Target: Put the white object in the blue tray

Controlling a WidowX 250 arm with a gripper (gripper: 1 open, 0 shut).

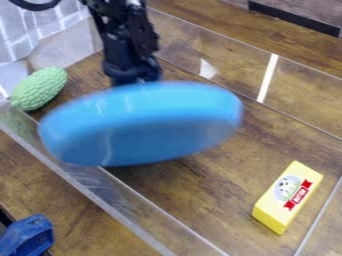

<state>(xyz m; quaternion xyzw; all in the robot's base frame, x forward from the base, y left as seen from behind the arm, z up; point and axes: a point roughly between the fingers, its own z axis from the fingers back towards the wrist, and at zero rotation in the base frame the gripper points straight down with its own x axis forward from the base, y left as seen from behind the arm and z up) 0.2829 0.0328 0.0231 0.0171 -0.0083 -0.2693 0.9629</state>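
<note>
The blue tray [140,125] is motion-blurred in the middle of the wooden table, its far rim raised toward the arm. My black gripper [130,77] points down at that far rim and is shut on it; the fingertips are partly hidden behind the rim. The white object is out of view.
A green bumpy gourd [39,88] lies at the left, uncovered beside the tray. A yellow rectangular block [287,197] sits at the front right. A clear plastic wall [127,195] runs along the table's front edge. A blue plastic part shows at the bottom left corner.
</note>
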